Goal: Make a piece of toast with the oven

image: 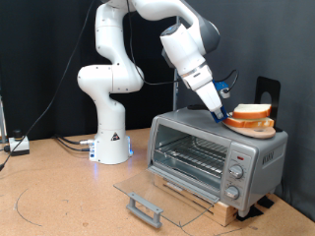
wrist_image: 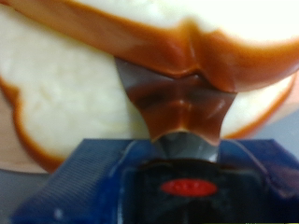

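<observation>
The oven (image: 212, 157) stands at the exterior view's right, its glass door (image: 157, 192) dropped open and its rack bare; on its roof sits the tan plate (image: 252, 125) with two slices; the gripper (image: 220, 115) holds a spatula under the upper piece of toast (wrist_image: 187, 37), not yet loaded

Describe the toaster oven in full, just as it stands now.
The oven is a boxy silver countertop unit sitting on a wooden board. Its glass door hangs fully open, grey bar handle lowest. Inside, a wire rack shows, with nothing visible on it. Two knobs run down the exterior view's right side. A tan plate with bread slices rests on top, the gripper at them.
</observation>
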